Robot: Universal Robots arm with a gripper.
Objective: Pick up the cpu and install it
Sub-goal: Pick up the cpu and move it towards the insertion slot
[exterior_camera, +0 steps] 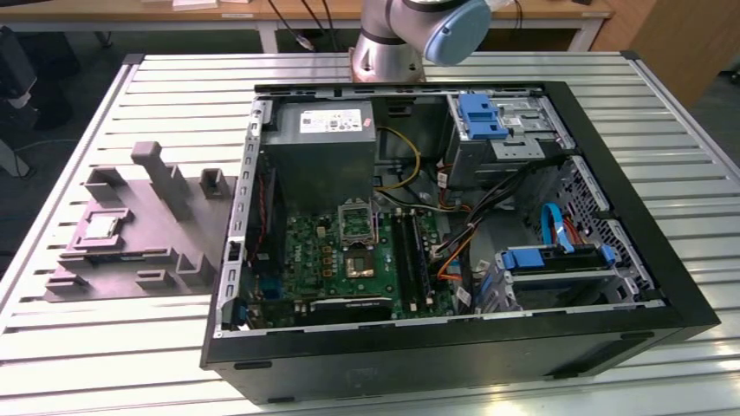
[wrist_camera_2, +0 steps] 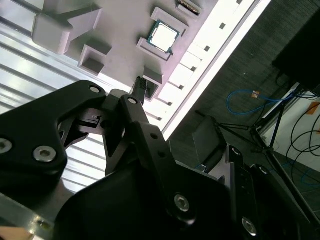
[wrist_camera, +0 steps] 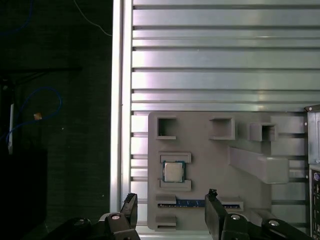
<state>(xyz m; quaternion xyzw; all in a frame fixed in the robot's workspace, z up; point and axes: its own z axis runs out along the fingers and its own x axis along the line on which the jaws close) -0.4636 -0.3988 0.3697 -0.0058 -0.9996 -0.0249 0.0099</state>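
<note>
Here we see the gripper (wrist_camera: 171,202), jaws apart and empty, above the grey tray (wrist_camera: 215,165); the cpu (wrist_camera: 173,171) lies flat, centred between the fingers (wrist_camera: 216,212), just beyond their tips.

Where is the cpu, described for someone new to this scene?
Find the grey tray on the exterior view's left of the open computer case. The cpu lies flat in a square recess there, the only pale silvery square among grey blocks.
</note>
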